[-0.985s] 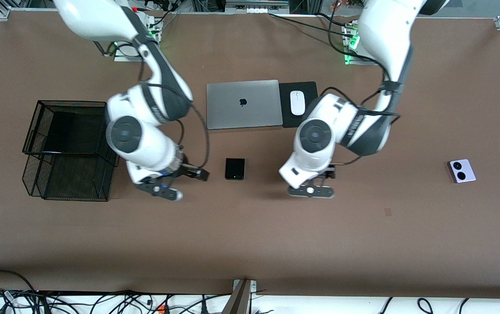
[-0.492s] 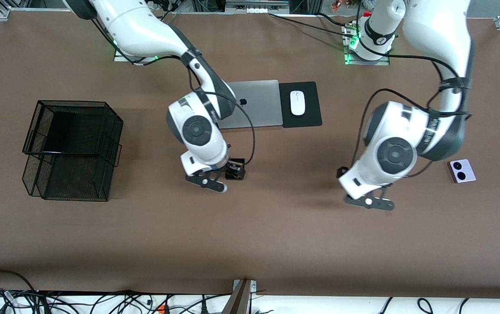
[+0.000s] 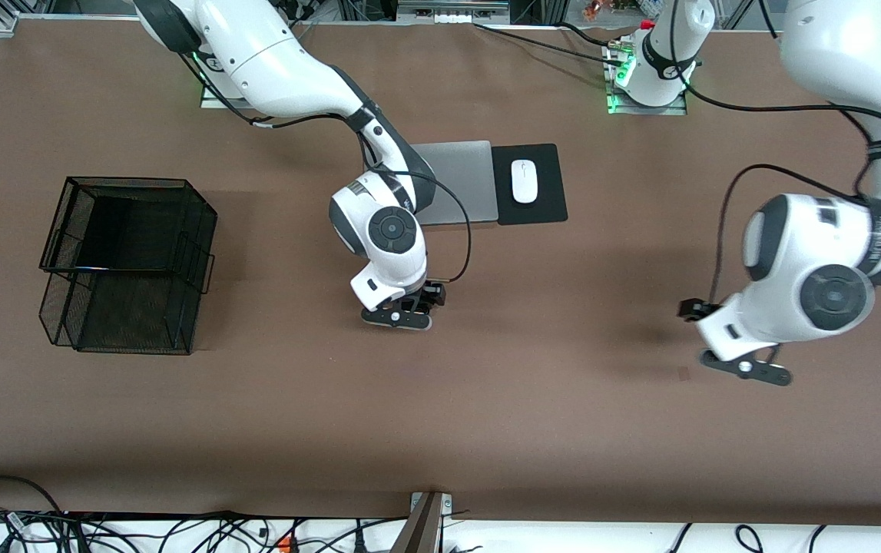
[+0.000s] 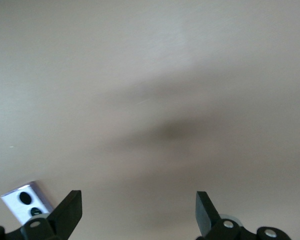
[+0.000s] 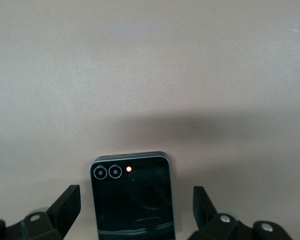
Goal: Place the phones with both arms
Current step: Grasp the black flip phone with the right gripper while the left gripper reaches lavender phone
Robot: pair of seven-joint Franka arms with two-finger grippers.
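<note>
The small squarish black phone (image 5: 131, 197) lies flat on the brown table, directly under my right gripper (image 5: 135, 196), between its open fingers and untouched. In the front view the right gripper (image 3: 403, 309) hides it. The lavender-white phone (image 4: 26, 203) with two black circles lies on the table beside one finger of my left gripper (image 4: 137, 200), which is open and empty above bare table. In the front view the left gripper (image 3: 740, 355) is at the left arm's end of the table and that arm hides the lavender phone. The long slim black phone is out of view.
A black wire basket (image 3: 125, 261) stands at the right arm's end. A closed grey laptop (image 3: 459, 184) and a white mouse (image 3: 524, 180) on a black pad (image 3: 548, 207) lie farther from the front camera than the right gripper.
Both arms swung toward the left arm's end of the table. The right gripper came over the black phone. The left arm moved to the lavender phone and now hides it in the front view.
</note>
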